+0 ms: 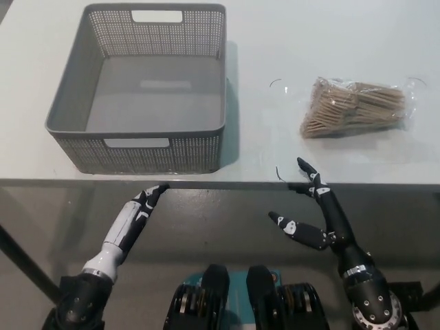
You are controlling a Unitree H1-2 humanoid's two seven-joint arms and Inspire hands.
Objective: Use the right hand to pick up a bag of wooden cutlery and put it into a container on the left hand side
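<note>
Table (330, 41): pale top fills the upper part of the head view, with its near edge running across just above both hands. Everything the task needs sits on it, within forward reach.

Container (137, 155): grey perforated basket on the robot's left half of the table, close to the near edge. It stands upright with its mouth up and nothing inside, so a drop from above looks unobstructed. A handle slot shows in the near wall and another in the far wall.

Bag of wooden cutlery (354, 106): clear bag lying flat on the table to the robot's right, well apart from the container. The wooden pieces are bunched lengthwise inside it and loose film shows at the ends. It is untouched and lies beyond the right hand.

Right hand (331, 223): black and spread wide, holding nothing. Its fingertips are at the table edge and point to the left of the bag. Judged a pre-reach pose, with the pick-up not yet begun. The slack film may slip, so a grasp across the bundle seems safer.

Left hand (141, 206): white, stretched out flat and empty. It rests below the table edge in front of the container, clear of the drop zone.
</note>
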